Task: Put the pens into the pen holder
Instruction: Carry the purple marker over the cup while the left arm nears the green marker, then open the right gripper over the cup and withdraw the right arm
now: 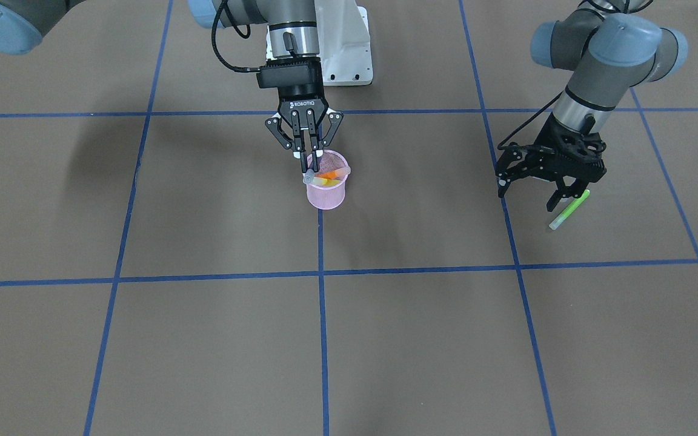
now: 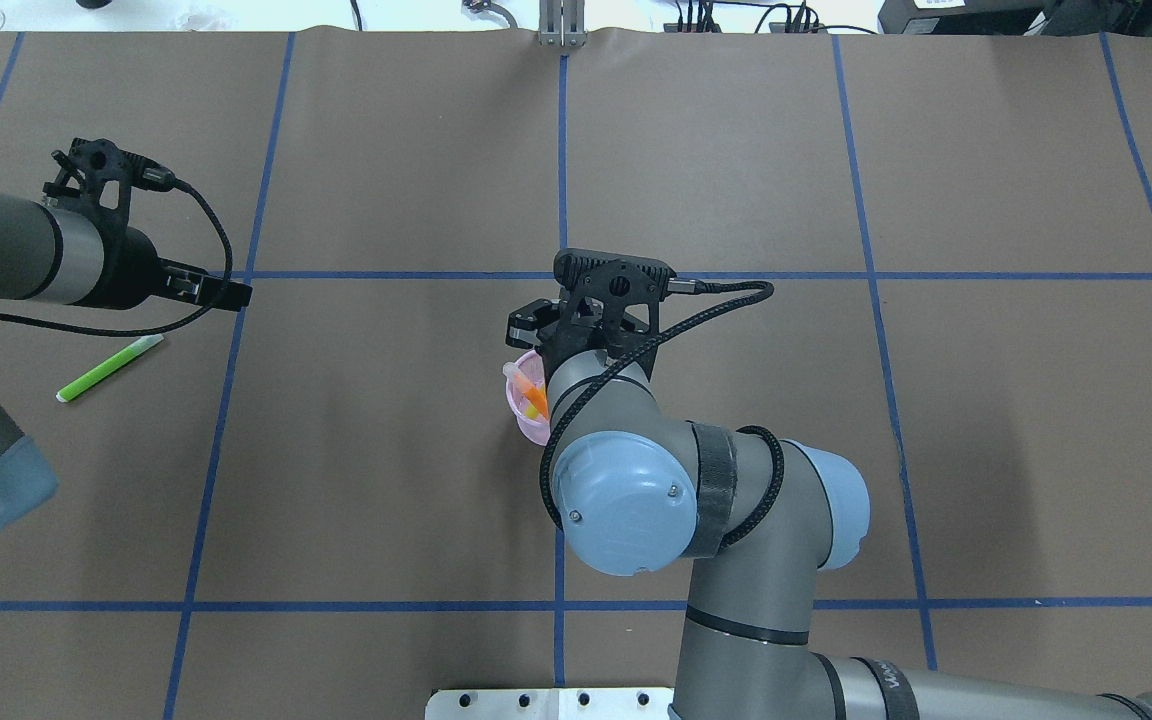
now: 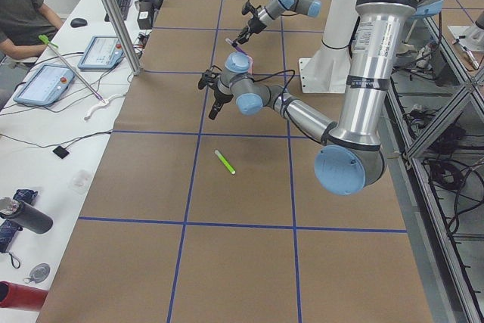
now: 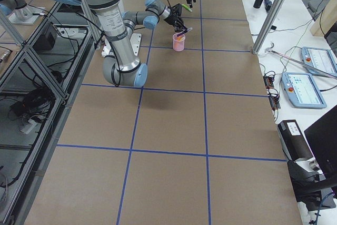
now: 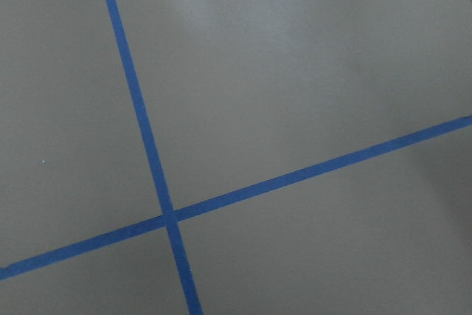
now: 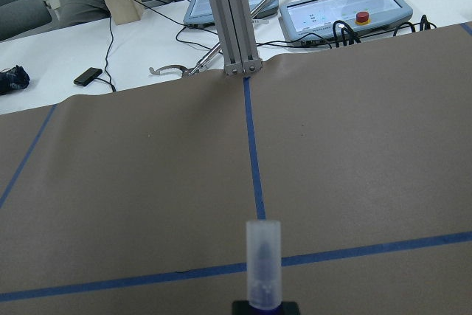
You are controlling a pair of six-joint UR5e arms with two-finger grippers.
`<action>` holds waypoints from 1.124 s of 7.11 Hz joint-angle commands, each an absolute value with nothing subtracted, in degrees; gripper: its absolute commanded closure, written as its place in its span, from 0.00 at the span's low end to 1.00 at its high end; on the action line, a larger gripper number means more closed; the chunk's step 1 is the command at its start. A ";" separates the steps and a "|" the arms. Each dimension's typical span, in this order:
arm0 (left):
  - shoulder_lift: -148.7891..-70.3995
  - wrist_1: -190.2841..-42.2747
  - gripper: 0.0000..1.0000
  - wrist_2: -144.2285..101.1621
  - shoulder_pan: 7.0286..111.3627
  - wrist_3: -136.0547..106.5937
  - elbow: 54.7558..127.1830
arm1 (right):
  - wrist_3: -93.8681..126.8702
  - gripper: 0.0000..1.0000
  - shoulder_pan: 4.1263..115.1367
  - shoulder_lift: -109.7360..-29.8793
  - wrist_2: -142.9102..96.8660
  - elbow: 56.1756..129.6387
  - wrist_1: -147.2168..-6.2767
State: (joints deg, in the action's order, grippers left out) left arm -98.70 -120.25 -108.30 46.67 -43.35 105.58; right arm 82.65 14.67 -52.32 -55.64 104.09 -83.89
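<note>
My left jaws hang spread wide with nothing between them, toward the left edge of the matte brown bench. Just beside them the slim bright green pen lies flat on the surface. Its pale translucent cap end points to the far edge, away from my base.

About midway between the left and right edges stands the small pink wire-mesh pen holder. It is an upright, slightly tapered open cup, set on one of the thin blue tape lines that divide the bench into squares. Inside it the slim orange pen leans at a slant, its upper end showing at the rim.

My right jaws are pressed together on the slim purple pen. Its smooth, cloudy, cylindrical cap juts out past the tips, right at the holder's rim. I cannot tell whether the cap touches the mesh.
</note>
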 commanded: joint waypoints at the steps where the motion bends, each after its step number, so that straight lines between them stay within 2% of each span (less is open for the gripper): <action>1: -97.74 -120.24 0.02 -108.28 48.06 -38.37 104.15 | 82.71 0.61 13.98 -52.56 -55.46 103.98 -83.85; 2: -96.34 -120.15 0.02 -108.54 48.77 -31.79 104.15 | 82.71 0.36 13.97 -52.56 -55.37 103.97 -83.85; 3: -96.07 -120.06 0.02 -108.54 49.21 -27.64 103.45 | 82.71 0.25 13.97 -52.56 -55.46 104.06 -83.76; 5: -94.32 -118.23 0.02 -108.63 51.05 -17.83 102.48 | 81.92 0.25 14.85 -52.99 -56.07 107.03 -83.32; 8: -95.01 -108.74 0.02 -113.61 52.63 1.43 99.23 | 81.04 0.23 24.04 -60.17 -73.66 114.14 -83.32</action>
State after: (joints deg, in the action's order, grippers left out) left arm -94.91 -112.24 -110.38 51.23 -7.23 100.33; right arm 81.72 19.48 -56.62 -64.82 111.15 -83.34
